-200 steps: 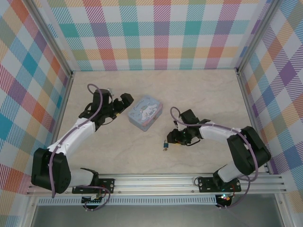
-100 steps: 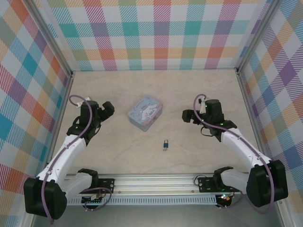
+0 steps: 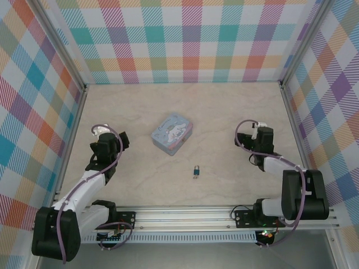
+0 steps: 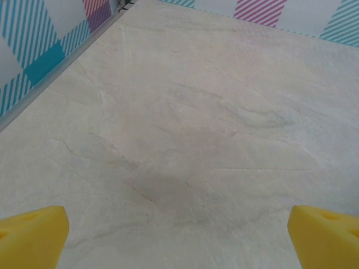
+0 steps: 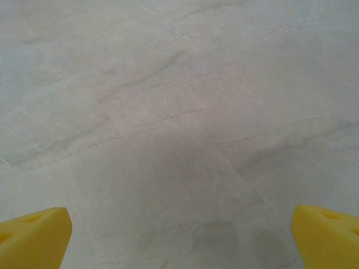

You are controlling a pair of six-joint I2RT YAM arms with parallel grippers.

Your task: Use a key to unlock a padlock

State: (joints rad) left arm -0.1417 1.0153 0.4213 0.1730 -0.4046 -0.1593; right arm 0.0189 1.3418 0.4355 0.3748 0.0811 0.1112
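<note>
Our left gripper (image 4: 179,240) and right gripper (image 5: 179,238) — both spread wide, empty; padlock (image 3: 197,170) loose on table (image 3: 235,106) near tin (image 3: 172,133).

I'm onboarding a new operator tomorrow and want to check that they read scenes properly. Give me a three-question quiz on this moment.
1. True or false: the padlock lies on the table, closer to its near edge than the tin is.
2. The left gripper is: A) shut on the padlock; B) open, its fingers wide apart above bare table; C) resting on the tin.
3. Fill in: the right gripper is open and holds ____.

Key: 1 true; 2 B; 3 nothing.
</note>
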